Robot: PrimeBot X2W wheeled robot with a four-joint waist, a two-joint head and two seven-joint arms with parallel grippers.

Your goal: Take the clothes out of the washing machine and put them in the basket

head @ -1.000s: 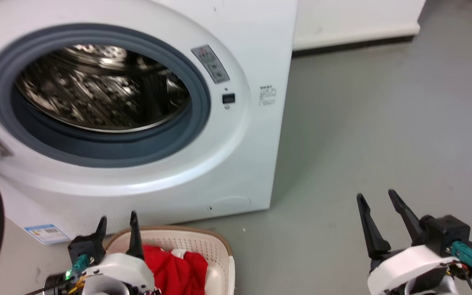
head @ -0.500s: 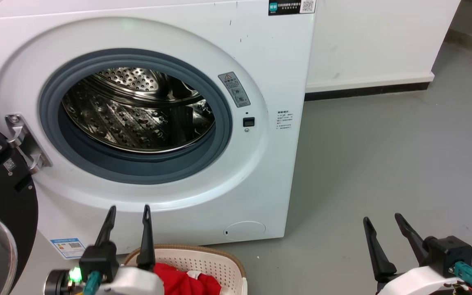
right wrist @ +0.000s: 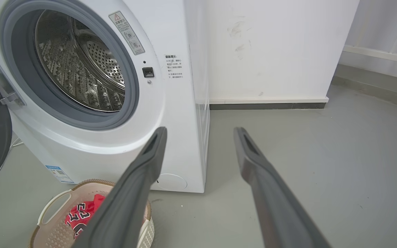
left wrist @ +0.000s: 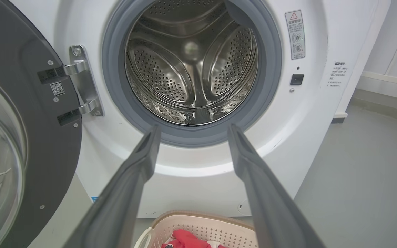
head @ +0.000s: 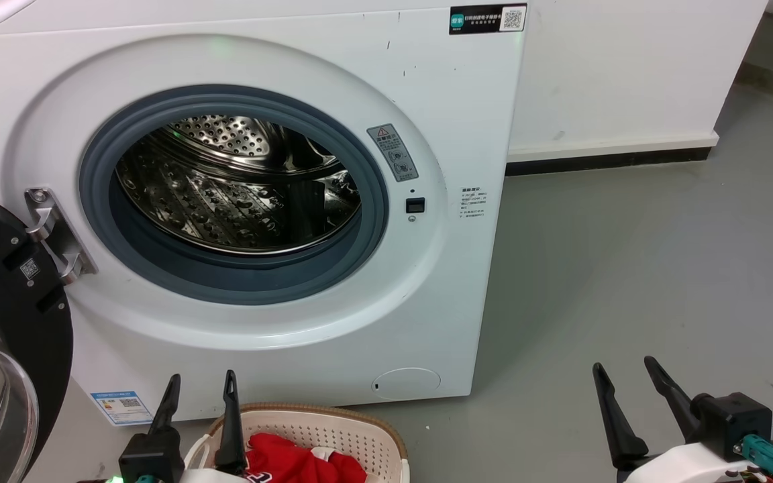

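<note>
The clothes (head: 299,464) lie as a red heap in the basket (head: 333,410) at the bottom edge of the head view, just in front of the washing machine (head: 453,134). Over the last second the whole picture has been shifted by the head camera being raised, so the drum (head: 239,194), left of centre, is now seen sharply: bare steel, no fabric made out. The left gripper (head: 202,381), lower left, and the right gripper (head: 621,365), lower right, are held spread and empty. The unloading is judged done.

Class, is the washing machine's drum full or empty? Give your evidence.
Empty, as far as visible: the drum shows bare steel; red clothes lie in the basket.
</note>
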